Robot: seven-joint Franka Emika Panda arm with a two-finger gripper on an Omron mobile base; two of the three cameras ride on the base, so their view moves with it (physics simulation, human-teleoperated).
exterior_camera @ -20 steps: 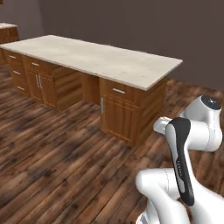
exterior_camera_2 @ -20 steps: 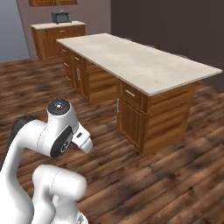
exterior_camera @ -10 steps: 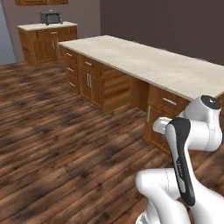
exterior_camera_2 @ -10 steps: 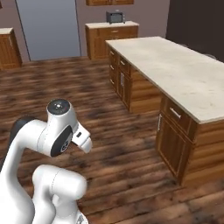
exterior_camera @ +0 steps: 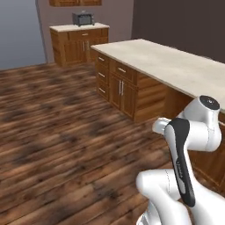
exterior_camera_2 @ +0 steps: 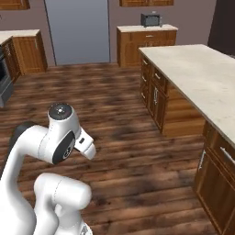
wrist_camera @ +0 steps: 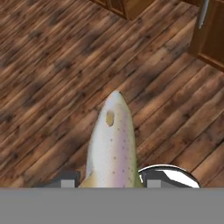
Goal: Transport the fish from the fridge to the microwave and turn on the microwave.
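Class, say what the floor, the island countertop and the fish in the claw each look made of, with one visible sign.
Floor: dark wood planks, visible grain. Island countertop: pale speckled stone, likely, matte. Fish: smooth silvery skin with small spots, held between the fingers of the claw.

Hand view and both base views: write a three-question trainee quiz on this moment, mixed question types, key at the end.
1. True or false: the fish sits between the gripper fingertips, head pointing away from the hand.
2. The microwave stands on: A) the long island counter; B) a wooden cabinet by the far wall; C) the floor.
3. Fill in: below the fish lies a wooden ____.

Key: 1 true; 2 B; 3 floor.
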